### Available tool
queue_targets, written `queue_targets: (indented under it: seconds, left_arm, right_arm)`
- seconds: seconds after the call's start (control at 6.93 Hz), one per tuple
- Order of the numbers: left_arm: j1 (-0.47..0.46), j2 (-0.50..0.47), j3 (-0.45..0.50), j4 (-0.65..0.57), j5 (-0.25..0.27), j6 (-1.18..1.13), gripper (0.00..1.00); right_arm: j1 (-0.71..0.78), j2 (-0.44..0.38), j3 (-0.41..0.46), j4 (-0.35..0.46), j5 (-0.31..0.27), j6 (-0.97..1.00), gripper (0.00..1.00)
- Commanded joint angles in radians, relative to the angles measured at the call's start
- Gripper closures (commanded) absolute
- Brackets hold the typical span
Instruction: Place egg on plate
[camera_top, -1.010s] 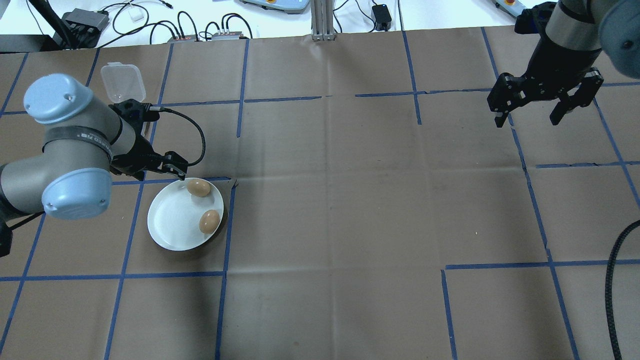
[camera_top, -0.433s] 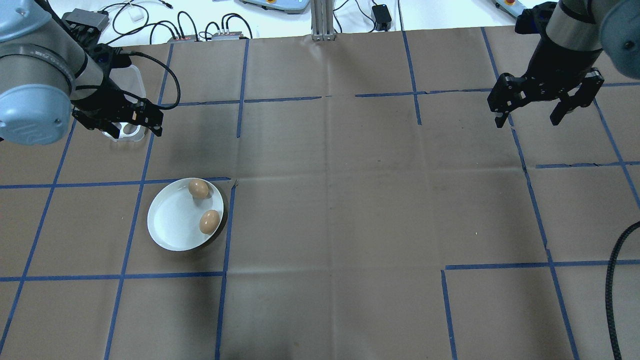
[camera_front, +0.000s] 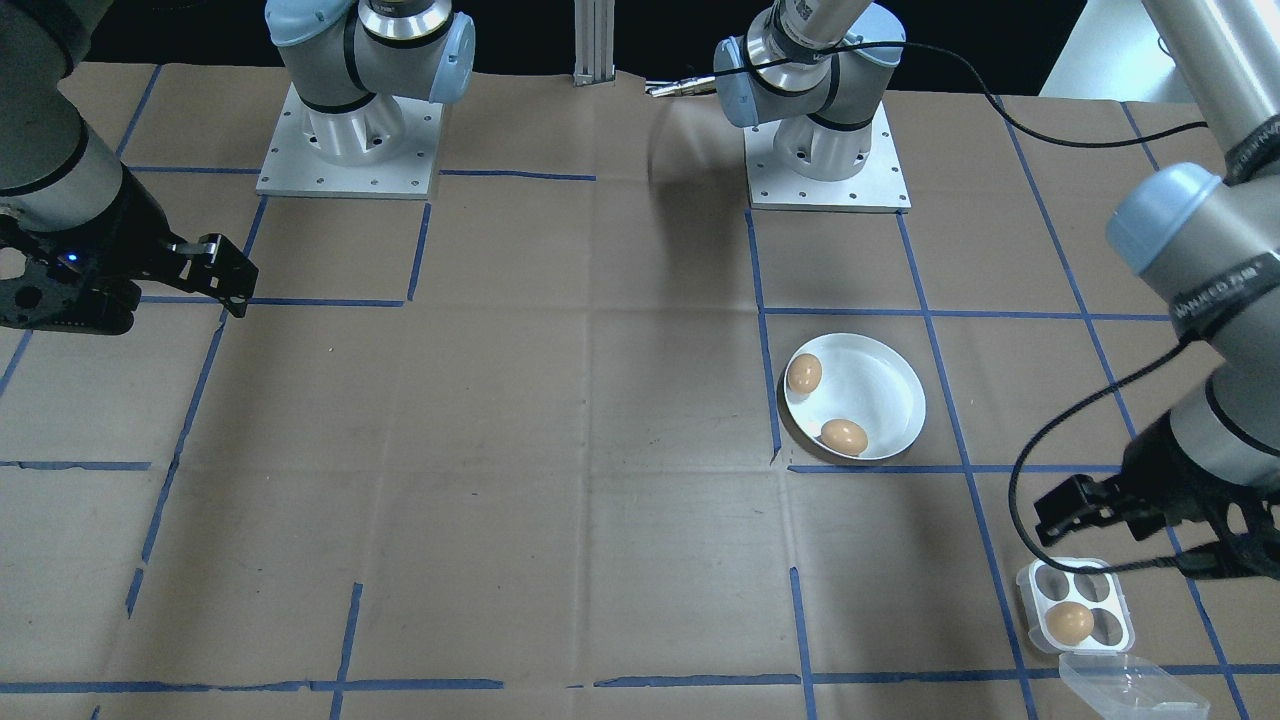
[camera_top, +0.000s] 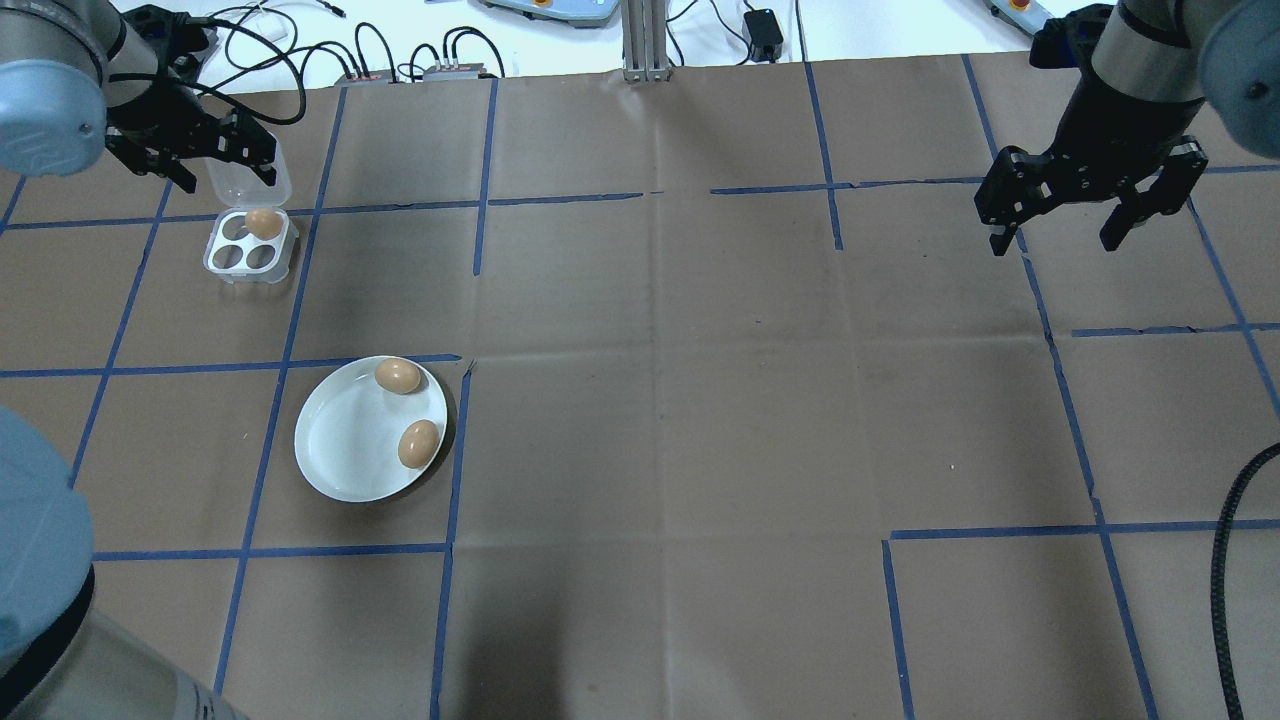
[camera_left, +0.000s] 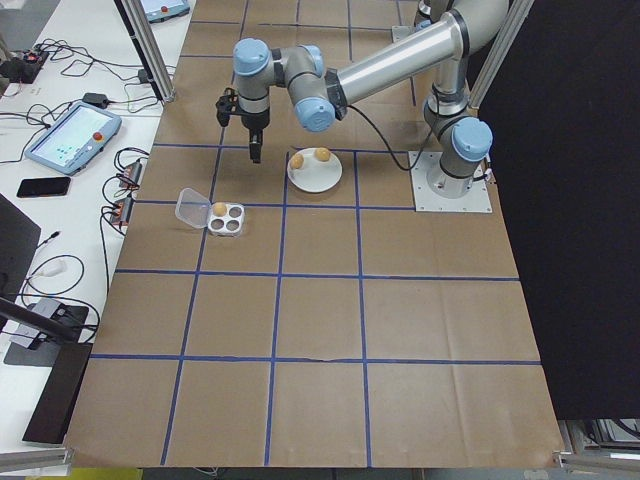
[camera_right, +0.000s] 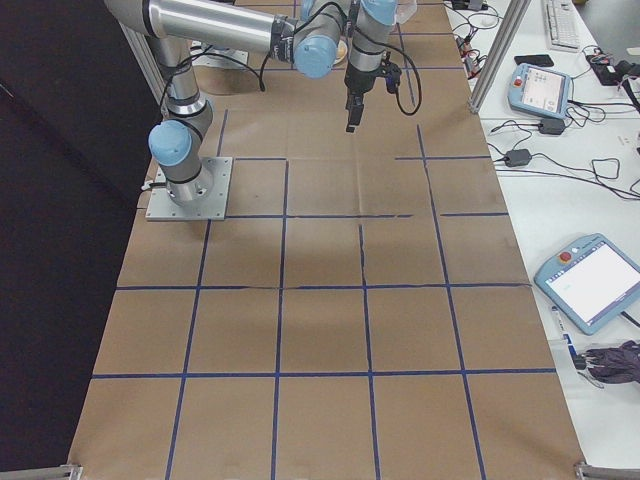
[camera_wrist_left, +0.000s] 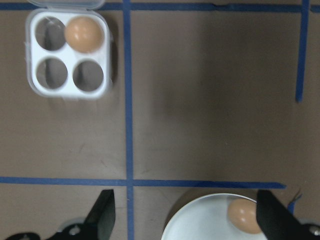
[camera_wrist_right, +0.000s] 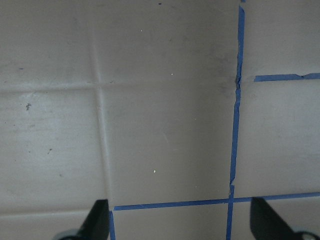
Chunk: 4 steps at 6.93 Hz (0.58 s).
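Surface (camera_top: 700, 400): brown paper cover, blue tape grid.

Left arm (camera_front: 1200, 260) reaches over the far left corner of the surface; its gripper (camera_top: 190, 150) hangs above bare paper between the egg tray and the plate, jaws apart, nothing between them. In the left wrist view both fingertips (camera_wrist_left: 102, 215) frame bare paper and the plate's edge.

Right arm (camera_top: 1140, 70) held off at the far right side, its gripper (camera_top: 1075, 215) above bare paper, jaws spread wide, empty (right wrist view shows only paper and tape).

Plate (camera_top: 340, 450): white, round, left-centre of the surface, beside a tape crossing. Two brown eggs lie in it, both by the rim on the side toward the middle of the surface: one egg (camera_top: 398, 376) at the far edge, the other egg (camera_top: 418, 443) nearer the robot. They lie apart.

Egg tray (camera_top: 250, 248): small white square, four cups, well apart from the plate, touching the clear lid. One last egg (camera_top: 264, 222) sits in the cup nearest the lid; three cups empty.
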Motion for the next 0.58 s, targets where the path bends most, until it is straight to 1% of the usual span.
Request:
queue_targets:
  seconds: [0.0,0.29,0.43]
  left_arm:
    - [0.010,-0.153,0.180,-0.002,0.004,0.018,0.00]
    - [0.031,-0.207,0.178,0.011,0.004,0.088,0.01]
    - [0.031,-0.226,0.176,0.012,0.005,0.089,0.01]
  right_arm:
    - [0.000,0.000,0.000,0.001,0.000,0.000,0.00]
    - [0.000,0.000,0.000,-0.001,0.000,0.000,0.00]
    - [0.000,0.000,0.000,0.001,0.000,0.000,0.00]
